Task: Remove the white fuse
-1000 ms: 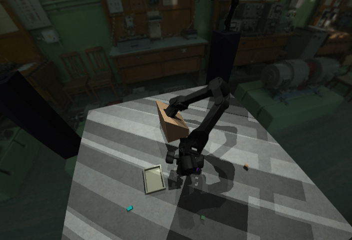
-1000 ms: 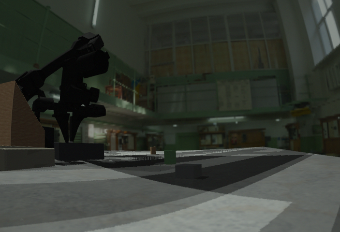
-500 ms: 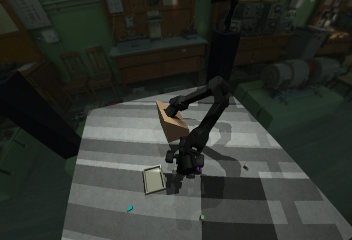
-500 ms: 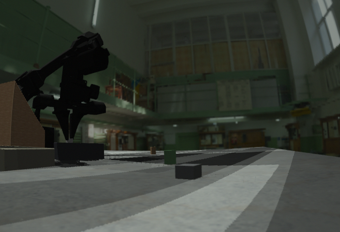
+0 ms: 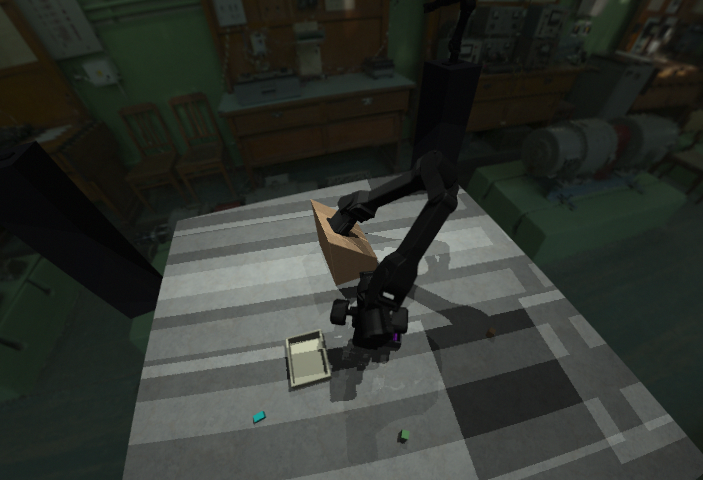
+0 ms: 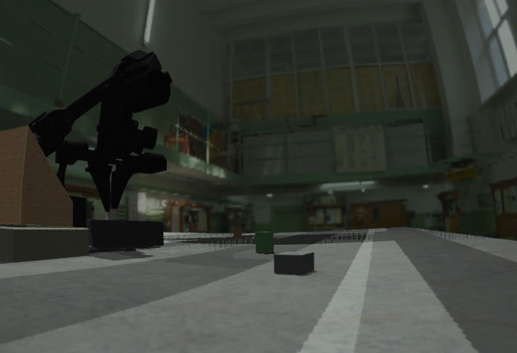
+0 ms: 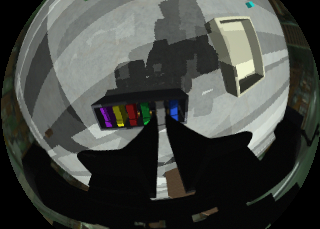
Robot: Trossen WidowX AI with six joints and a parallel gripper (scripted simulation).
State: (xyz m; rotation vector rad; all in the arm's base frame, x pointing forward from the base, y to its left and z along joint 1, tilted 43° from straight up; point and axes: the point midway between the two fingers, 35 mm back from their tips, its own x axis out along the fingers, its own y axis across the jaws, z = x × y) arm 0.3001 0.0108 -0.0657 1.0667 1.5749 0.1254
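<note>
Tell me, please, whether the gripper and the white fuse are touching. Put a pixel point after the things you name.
Touching: the exterior view shows the gripper's (image 6: 111,209) (image 7: 161,120) fingertips shut on the upper end of the white fuse (image 6: 111,215), above the fuse block (image 6: 126,234) (image 7: 142,96).

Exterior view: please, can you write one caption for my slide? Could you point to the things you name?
Gripper (image 6: 111,209) closed on the white fuse (image 6: 111,215), just above the dark fuse block (image 6: 126,234).

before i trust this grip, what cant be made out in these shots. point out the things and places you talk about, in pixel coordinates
- White fuse's (image 6: 111,215) (image 7: 160,107) lower end: exterior view, hidden by the fuse block's (image 6: 126,234) (image 7: 142,96) wall.
- Other fuses: exterior view, same wall.
- Fingertips of the hand (image 6: 111,209) (image 7: 160,119): top view, covered by the arm (image 5: 375,328).
- Tray's (image 6: 50,243) left end: exterior view, cut off by the picture edge.
- Tray's inside: exterior view, its own walls.
</note>
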